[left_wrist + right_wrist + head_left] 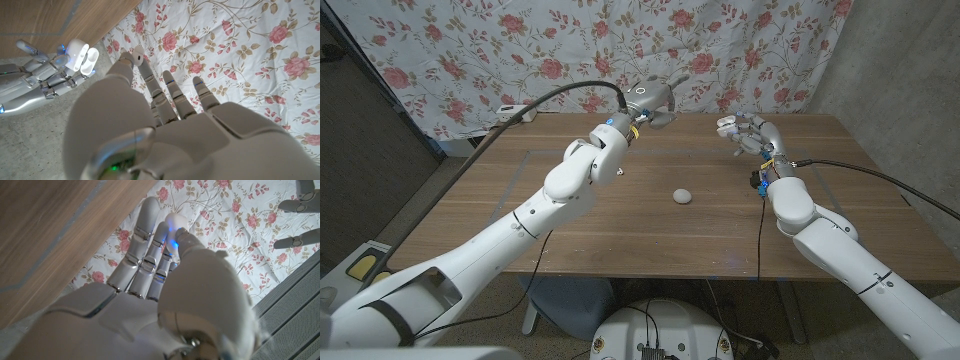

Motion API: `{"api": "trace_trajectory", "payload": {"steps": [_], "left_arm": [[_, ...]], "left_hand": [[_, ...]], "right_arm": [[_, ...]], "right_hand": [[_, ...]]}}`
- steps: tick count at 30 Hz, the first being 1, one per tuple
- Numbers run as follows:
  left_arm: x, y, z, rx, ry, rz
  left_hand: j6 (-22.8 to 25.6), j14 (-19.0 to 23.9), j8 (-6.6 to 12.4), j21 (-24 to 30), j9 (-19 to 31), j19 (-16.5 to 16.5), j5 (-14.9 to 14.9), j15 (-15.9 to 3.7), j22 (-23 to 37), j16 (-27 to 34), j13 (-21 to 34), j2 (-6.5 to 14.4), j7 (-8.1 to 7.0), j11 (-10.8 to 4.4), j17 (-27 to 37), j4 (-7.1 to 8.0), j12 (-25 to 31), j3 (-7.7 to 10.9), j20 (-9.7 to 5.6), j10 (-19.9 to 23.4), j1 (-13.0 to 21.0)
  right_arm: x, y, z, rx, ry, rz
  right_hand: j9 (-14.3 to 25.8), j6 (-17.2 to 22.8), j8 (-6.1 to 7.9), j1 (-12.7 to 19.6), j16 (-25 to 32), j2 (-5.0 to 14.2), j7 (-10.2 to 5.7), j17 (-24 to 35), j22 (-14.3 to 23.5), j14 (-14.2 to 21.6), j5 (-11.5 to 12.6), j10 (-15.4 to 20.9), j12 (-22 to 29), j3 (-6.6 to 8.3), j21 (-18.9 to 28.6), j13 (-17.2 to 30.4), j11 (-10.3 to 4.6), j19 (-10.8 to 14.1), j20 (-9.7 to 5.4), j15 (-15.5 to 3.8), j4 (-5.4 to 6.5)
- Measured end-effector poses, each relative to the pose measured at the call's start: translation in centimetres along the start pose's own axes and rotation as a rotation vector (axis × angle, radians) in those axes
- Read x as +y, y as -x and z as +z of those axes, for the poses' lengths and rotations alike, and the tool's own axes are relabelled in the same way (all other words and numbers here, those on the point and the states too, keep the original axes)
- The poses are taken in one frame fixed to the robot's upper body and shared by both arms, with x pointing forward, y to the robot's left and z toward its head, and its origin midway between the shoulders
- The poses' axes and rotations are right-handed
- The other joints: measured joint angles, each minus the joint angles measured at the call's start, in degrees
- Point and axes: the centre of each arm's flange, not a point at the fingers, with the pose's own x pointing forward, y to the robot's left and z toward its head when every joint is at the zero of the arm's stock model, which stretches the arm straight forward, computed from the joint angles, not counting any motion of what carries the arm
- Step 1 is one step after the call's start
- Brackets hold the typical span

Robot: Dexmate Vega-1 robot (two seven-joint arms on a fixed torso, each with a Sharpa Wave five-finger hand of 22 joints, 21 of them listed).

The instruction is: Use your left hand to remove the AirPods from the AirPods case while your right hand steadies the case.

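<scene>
left wrist view: open case (82,56) held.

Wood table (620,215) matt; case (80,54) glossy plastic.

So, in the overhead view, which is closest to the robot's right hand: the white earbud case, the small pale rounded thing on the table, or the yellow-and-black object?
From the right hand:
1. White earbud case, held in its fingers.
2. Small pale rounded thing, mid-table.
3. Yellow-and-black object, off the table's left.
</scene>
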Motion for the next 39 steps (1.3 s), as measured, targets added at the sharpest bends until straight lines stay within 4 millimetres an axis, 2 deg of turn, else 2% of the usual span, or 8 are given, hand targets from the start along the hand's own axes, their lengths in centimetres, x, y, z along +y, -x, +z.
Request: {"api": "trace_trajectory", "payload": {"steps": [15,39], "left_arm": [[0.2,1.6,-1.7,0.078,-0.001,0.008],[-0.5,3.8,-4.0,0.208,0.002,-0.004]], "left_hand": [[0.0,0.01,0.0,0.0,0.0,0.0,0.0,0.01,0.0,0.0,-0.06,-0.02,0.0,0.0,-0.01,0.0,-0.14,0.0,0.0,-0.19,-0.01],[0.0,0.49,0.0,0.0,0.0,0.0,-0.01,-0.34,0.0,-0.45,-0.04,-0.09,0.0,0.06,0.26,0.0,0.26,0.0,0.0,-0.25,-0.06]], "right_arm": [[-0.2,0.1,-0.2,0.009,0.009,-0.016],[-0.7,0.2,0.0,0.011,0.02,-0.036]], "right_hand": [[0.0,0.0,0.0,0.0,0.0,0.0,0.0,-0.03,0.0,-0.01,-0.01,-0.09,0.0,0.0,0.0,0.0,-0.09,0.0,0.0,-0.01,0.0],[0.01,0.0,0.0,0.0,0.01,-0.01,0.0,0.02,0.0,-0.03,-0.04,0.05,0.03,0.0,0.3,0.0,0.04,0.0,0.0,-0.03,0.0]]}}
